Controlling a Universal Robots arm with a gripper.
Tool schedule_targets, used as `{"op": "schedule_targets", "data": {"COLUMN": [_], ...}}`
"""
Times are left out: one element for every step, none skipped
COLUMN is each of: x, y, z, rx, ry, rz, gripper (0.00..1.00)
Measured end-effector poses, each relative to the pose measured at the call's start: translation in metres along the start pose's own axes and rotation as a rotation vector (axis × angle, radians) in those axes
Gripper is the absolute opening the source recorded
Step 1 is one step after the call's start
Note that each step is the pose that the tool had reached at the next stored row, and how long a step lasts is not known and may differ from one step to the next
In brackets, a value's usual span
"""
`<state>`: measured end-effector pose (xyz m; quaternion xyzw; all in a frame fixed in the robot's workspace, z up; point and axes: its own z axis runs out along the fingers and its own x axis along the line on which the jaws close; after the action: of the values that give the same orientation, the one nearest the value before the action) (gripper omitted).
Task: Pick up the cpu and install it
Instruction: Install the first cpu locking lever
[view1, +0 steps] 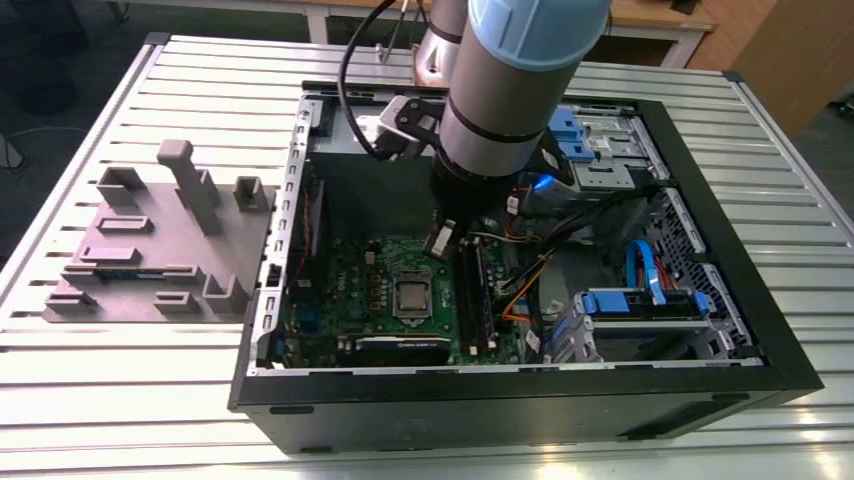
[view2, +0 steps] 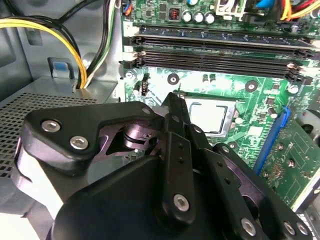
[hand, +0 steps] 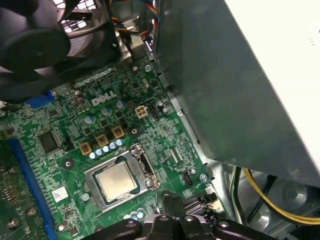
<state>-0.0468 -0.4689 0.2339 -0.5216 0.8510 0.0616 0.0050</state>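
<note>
CPU (hand: 116, 181) is already sitting in the socket frame (hand: 120, 178) on the green motherboard (view1: 400, 290), silvery top facing up, flat and square inside the metal bracket as far as I can see; you can spot it in both wrist views and as a small grey square in the exterior view. Gripper (view2: 172, 112) hangs just above the board, close to the socket but not touching the chip. Its fingers (view2: 176, 145) are pressed together with nothing between them, so closed and empty. The arm (view1: 514, 90) reaches down into the open computer case (view1: 534, 400), which lies on its side on the slatted bench (view1: 134, 380), roughly mid-bench and running toward the near edge. Black memory slots (view2: 220, 50) run alongside the socket, and yellow cables (view2: 45, 30) loop past the case wall. Off toward the bench edge on the exterior view's left sits a grey fixture tray (view1: 160, 250) with upright posts.
</note>
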Motion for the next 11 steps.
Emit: {"op": "schedule_targets", "data": {"x": [0.0008,0.0014,0.0018,0.0021,0.0024,0.0026,0.0028,0.0029,0.0031,0.0034,0.0037], "y": [-0.0001,-0.0001,0.0001,0.0005,0.0010,0.0010,0.0011,0.0011,0.0012,0.0013,0.0015], "z": [-0.0001,-0.0002,-0.0002,-0.0001,-0.0001,0.0000,-0.0001,-0.0001,-0.0001,-0.0004,-0.0007], "rx": [-0.0001,-0.0001,-0.0001,0.0000,0.0002,-0.0001,-0.0005,-0.0007,-0.0009,-0.0004,0.0003], "ry": [0.0000,0.0002,0.0002,0.0001,0.0004,0.0009,0.0018,0.0028,0.0034,0.0040,0.0041], "rz": [0.000,-0.001,-0.002,-0.004,-0.009,-0.017,-0.028,-0.038,-0.048,-0.056,-0.065], "gripper": [0.11,0.11,0.11,0.11,0.11,0.11,0.11,0.11,0.11,0.11,0.11]}}
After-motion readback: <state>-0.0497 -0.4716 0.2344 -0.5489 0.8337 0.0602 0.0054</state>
